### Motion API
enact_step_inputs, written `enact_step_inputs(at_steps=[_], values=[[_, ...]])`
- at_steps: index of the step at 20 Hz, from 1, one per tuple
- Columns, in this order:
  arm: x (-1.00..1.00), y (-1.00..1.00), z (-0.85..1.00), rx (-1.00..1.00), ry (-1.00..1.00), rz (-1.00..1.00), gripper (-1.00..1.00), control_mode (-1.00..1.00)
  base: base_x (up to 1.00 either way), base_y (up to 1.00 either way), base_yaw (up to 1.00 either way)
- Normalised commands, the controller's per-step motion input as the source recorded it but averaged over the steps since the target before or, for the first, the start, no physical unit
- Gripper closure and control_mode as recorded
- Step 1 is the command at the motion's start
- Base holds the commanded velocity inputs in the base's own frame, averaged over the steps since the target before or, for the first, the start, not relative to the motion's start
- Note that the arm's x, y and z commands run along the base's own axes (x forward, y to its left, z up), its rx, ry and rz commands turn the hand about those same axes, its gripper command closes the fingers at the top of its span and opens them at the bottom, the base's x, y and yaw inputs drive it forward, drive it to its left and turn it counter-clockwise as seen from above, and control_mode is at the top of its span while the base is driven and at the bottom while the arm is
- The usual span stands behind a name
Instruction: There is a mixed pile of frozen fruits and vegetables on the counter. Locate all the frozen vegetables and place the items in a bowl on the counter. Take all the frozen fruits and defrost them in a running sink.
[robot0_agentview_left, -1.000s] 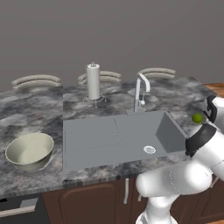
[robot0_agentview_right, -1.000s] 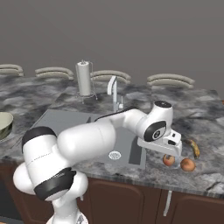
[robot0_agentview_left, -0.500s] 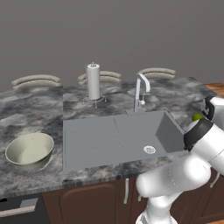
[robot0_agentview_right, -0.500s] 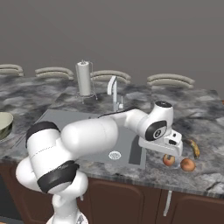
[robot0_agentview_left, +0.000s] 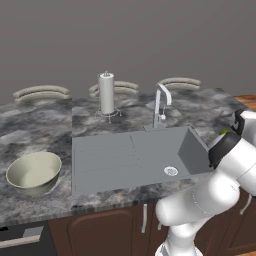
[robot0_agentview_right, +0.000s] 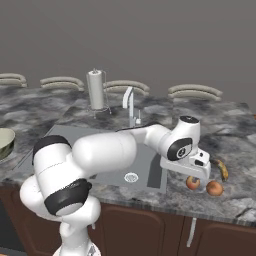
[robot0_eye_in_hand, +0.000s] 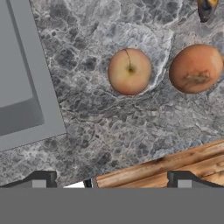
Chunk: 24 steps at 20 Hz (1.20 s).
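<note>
Two round orange-brown fruits (robot0_eye_in_hand: 129, 71) (robot0_eye_in_hand: 196, 68) on counter (robot0_eye_in_hand: 109, 127), one bowl (robot0_agentview_left: 34, 171), jaws wide apart.

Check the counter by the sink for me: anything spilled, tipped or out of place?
Nothing stands out. Two round orange-brown items sit apart on the counter right of the sink, the bowl stands upright to its left, and the open gripper hovers above the produce.
</note>
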Motion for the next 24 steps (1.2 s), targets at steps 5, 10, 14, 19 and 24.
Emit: enact_step_inputs(at_steps=[5, 10, 14, 19, 24], values=[[0.03, 0.00, 0.00, 0.00, 0.00, 0.00, -1.00, -1.00, 0.00, 0.00, 0.00], [0.06, 0.00, 0.00, 0.00, 0.00, 0.00, -1.00, -1.00, 0.00, 0.00, 0.00], [0.05, 0.00, 0.00, 0.00, 0.00, 0.00, -1.00, -1.00, 0.00, 0.00, 0.00], [0.03, 0.00, -0.01, 0.00, 0.00, 0.00, -1.00, -1.00, 0.00, 0.00, 0.00], [0.03, -0.01, -0.05, 0.00, 0.00, 0.00, -1.00, -1.00, 0.00, 0.00, 0.00]])
